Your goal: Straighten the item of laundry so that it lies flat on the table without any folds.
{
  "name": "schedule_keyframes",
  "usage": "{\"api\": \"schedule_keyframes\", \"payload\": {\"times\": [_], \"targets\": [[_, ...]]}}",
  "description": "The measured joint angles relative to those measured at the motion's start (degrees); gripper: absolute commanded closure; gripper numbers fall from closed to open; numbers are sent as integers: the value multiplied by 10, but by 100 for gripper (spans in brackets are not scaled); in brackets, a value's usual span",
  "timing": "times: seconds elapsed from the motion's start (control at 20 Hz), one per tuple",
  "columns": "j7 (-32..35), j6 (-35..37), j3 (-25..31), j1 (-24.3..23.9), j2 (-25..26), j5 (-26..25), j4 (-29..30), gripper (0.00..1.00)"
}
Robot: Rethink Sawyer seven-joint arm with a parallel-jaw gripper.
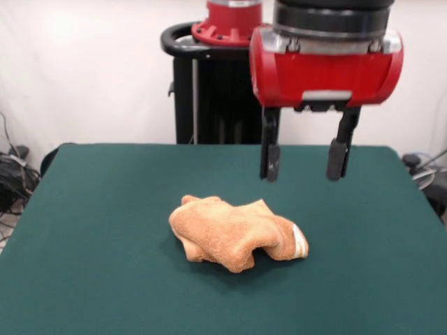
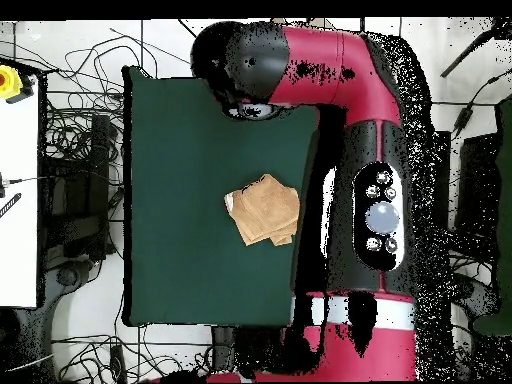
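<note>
There is one towel (image 1: 236,239) and one green table (image 1: 98,230). The orange towel sits bunched up with folds near the middle of the front picture, a small white bit at its right end. One red arm hangs down at the upper right. Its gripper (image 1: 304,159) points straight down, fingers (image 1: 269,160) spread wide, holding nothing, above the table in front of the towel and not touching it.

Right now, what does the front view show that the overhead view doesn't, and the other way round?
Only the front view shows the gripper, open and hanging above the table in front of the towel, plus a white band at the towel's right end. Only the overhead view shows the whole arm along one side of the table and the cables on the floor. Both show the orange-tan towel crumpled near the table's middle, untouched.
</note>
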Motion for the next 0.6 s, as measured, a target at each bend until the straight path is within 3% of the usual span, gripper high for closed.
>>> {"api": "schedule_keyframes", "payload": {"times": [0.4,0.6], "targets": [[0,0,-3,-1,-12,3,29,0],[0,-10,-3,-4,-18,8,86,0]]}}
